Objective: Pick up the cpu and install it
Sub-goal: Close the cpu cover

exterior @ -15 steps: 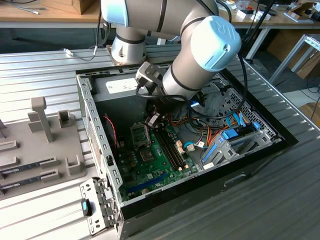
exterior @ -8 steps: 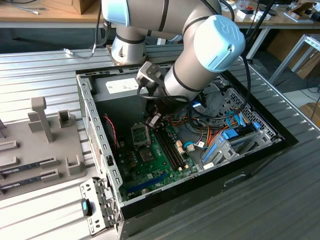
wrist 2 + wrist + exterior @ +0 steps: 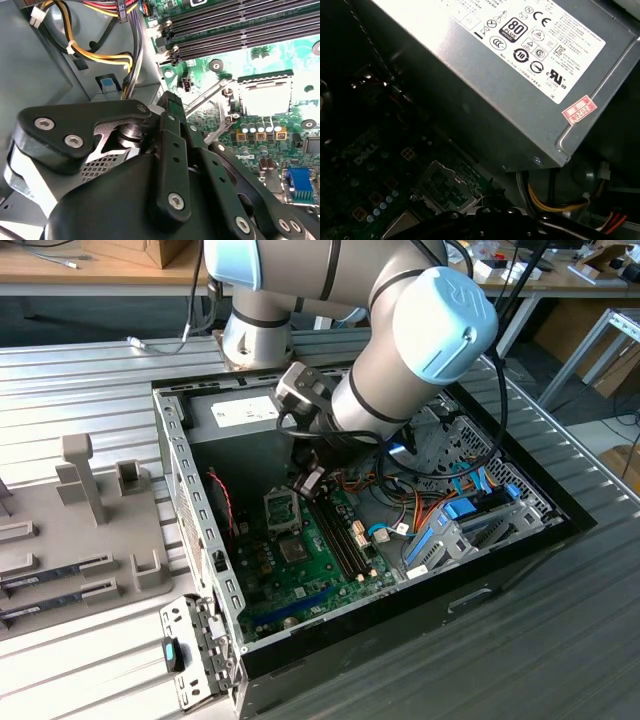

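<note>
The hand (image 3: 308, 480) hangs inside the open computer case (image 3: 186, 490), just over the green board (image 3: 318, 565); it is shut, with nothing in it. The cpu (image 3: 265, 97) appears to be the pale square lying in the socket beside the hand, though glare makes that unsure. It should be light, stiff and fragile underneath, best taken by its edges. Cables (image 3: 420, 510) crowd the right, the power box (image 3: 495, 75) the far side. The case sits on a ribbed metal counter (image 3: 90, 390).
</note>
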Controlling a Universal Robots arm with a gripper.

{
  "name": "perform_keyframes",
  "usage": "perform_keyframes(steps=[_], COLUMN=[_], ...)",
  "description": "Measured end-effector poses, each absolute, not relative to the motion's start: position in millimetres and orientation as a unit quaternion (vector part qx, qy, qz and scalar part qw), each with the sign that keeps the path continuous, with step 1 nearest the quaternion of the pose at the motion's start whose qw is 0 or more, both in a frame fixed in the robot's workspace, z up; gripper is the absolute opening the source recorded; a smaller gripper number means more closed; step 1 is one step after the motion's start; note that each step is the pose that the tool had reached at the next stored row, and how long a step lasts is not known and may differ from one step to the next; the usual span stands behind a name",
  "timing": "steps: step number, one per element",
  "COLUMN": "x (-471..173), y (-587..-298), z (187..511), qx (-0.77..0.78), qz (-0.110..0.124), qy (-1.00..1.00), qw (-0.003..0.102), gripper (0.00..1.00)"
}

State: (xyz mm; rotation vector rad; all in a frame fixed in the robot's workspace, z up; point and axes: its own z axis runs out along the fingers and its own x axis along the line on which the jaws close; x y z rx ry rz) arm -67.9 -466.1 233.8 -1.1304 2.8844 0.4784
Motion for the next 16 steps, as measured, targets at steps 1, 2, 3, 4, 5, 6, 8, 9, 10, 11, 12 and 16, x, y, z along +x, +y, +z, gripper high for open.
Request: perform_keyframes(steps=[1,2,3,4,5,6,8,9,10,11,12,16], x=[-68,-68,-68,-68,-68,-68,-68,-68,-68,-68,-68,-68], y=[-467,-468,-468,-469,-470,-472,-473,-474,-475,-476,-477,-480], z=[234,235,235,236,236,237,237,237,238,238,238,238], qx=[-0.361,-0.361,-0.361,-0.361,-0.361,-0.361,-0.361,-0.361,-0.361,-0.361,-0.361,-0.361], qz=[0.153,0.153,0.153,0.153,0.154,0.154,0.155,0.155,0.155,0.155,0.156,0.156], qy=[0.920,0.920,0.920,0.920,0.920,0.920,0.920,0.920,0.919,0.919,0.919,0.919], qw=[0.003,0.004,0.004,0.004,0.004,0.004,0.004,0.004,0.004,0.004,0.004,0.005], gripper=[0.11,0.11,0.11,0.11,0.11,0.11,0.11,0.11,0.11,0.11,0.11,0.11])
